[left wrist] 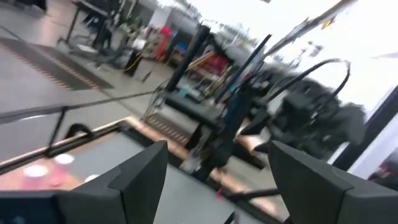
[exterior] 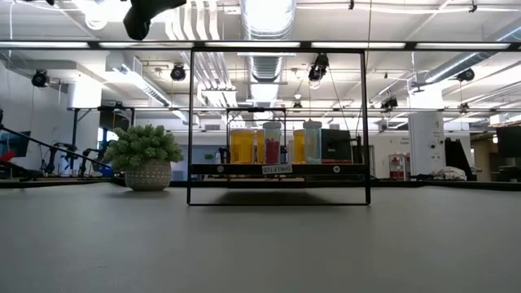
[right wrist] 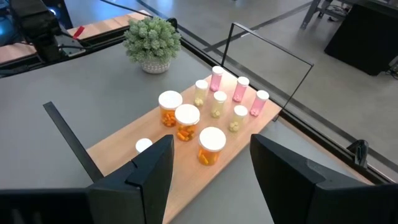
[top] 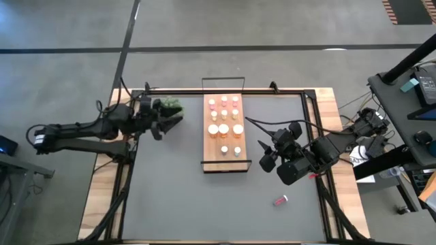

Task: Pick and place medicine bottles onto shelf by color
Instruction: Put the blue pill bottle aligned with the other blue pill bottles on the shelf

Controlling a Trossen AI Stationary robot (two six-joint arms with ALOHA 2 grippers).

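Seen from above, the left pincer (top: pixel 172 120) is held at the far left part of the grey table (top: pixel 170 197), its dark arm stretched in from the table's left edge. Its fingers are spread and nothing is held; the green spiky plant in a pale pot (top: pixel 170 105) lies partly beneath its upper finger. The right pincer (top: pixel 263 155) is reached in from the right edge, the arm bent and angled toward the long light-wood shelf with black wire end rails (top: pixel 208 150), which lies just beside its tips. These fingers are also parted and empty. The white-capped medicine bottles (top: pixel 223 128) are stood in rows on the shelf. One small pink bottle (top: pixel 280 201) is laid on its side on the table, nearer the bottom of the view than the right pincer, well apart from the shelf.

From table height, the shelf's black wire frame is seen end-on with orange and pink bottles behind it; a dark part of the left pincer shows at the top left.

In the left wrist view, two dark fingers (left wrist: pixel 140 174) are seen wide apart with nothing between them.

In the right wrist view, the parted fingers (right wrist: pixel 152 168) are pointed down at the shelf: three large orange bottles (right wrist: pixel 186 122) nearest, whitish and pink ones beyond, the plant farther off.
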